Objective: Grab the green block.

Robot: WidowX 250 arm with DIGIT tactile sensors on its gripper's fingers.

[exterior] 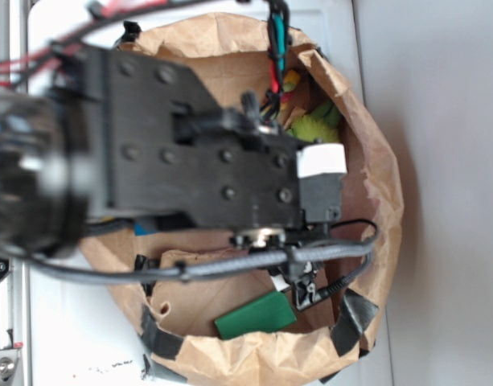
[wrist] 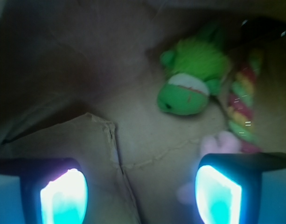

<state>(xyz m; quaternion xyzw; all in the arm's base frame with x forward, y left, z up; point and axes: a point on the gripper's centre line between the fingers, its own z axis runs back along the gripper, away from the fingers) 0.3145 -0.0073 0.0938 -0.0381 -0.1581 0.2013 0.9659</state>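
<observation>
Green block (exterior: 256,315) lies flat at the near side of the brown paper bag (exterior: 387,185), against its taped near wall and uncovered. No writing or brand can be read anywhere. The black arm (exterior: 190,161) fills the middle of the exterior view and hides much of the bag's floor. In the wrist view the gripper (wrist: 140,193) stands wide open with nothing between its glowing pads (wrist: 63,198), above bare cardboard. Beyond it to the right lie a lime-green plush toy (wrist: 189,84), a striped toy (wrist: 240,112) and something pink (wrist: 219,144).
</observation>
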